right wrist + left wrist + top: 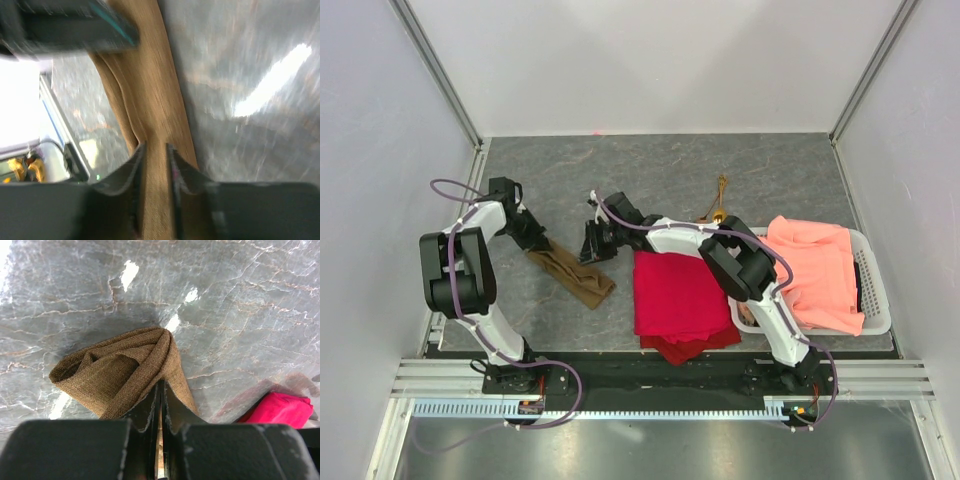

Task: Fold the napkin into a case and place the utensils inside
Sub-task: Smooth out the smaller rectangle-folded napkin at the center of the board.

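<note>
pinching one bunched end of the napkin point(125, 372), your left gripper point(160, 390) has its two fingers pressed together on the fabric. your right gripper point(154, 160) sits over the same cloth farther along, fingers a narrow slit apart with fabric running between them; blur keeps you from telling whether they grip. you have one napkin, a long folded olive-brown strip on the table point(620, 170) between both grippers. one red cloth point(680, 295) lies just right of it, two gold utensils point(718, 205) lie farther back, and one salmon cloth point(815, 270) fills one white basket point(877, 290).
</note>
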Controlling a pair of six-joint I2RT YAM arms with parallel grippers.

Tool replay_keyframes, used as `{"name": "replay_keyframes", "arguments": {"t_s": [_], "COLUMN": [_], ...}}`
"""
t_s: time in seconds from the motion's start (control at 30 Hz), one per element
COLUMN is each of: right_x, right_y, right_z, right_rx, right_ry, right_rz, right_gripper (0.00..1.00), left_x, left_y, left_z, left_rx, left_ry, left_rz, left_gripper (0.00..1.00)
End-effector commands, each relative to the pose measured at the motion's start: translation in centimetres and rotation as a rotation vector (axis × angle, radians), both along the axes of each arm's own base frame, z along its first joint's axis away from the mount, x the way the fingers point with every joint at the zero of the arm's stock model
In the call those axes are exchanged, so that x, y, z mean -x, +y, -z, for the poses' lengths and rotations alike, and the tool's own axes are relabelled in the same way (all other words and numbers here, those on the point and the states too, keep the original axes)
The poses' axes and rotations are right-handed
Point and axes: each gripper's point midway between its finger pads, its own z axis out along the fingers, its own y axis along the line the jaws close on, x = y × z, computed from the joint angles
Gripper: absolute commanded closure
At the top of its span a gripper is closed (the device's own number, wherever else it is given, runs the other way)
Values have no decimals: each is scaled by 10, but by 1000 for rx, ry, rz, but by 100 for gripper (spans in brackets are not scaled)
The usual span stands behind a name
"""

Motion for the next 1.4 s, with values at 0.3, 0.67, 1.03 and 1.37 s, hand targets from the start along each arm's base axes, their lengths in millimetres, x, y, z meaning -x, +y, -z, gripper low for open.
{"name": "replay_keyframes", "arguments": {"t_s": [0.3,0.67,1.03,1.37], "right_x": [46,54,87,85], "right_y": [-28,-16,-31,-32], "right_z": [-14,-29,-2,-11], "right_rx": [-41,-53,-39,-15], "right_ry": [-12,-18,26,-10], "right_rz": [-38,-78,-81,-93], "right_gripper": [81,79,79,80], "left_x": [-2,10,25,23], "left_y": [0,-11,18,30], "left_z": [-37,-31,-2,5], "left_rx": [-11,54,-29,-75], "left_ry": [-138,-134,-30,-9], "left_rz": [72,91,29,27], "left_gripper": [92,91,92,93]}}
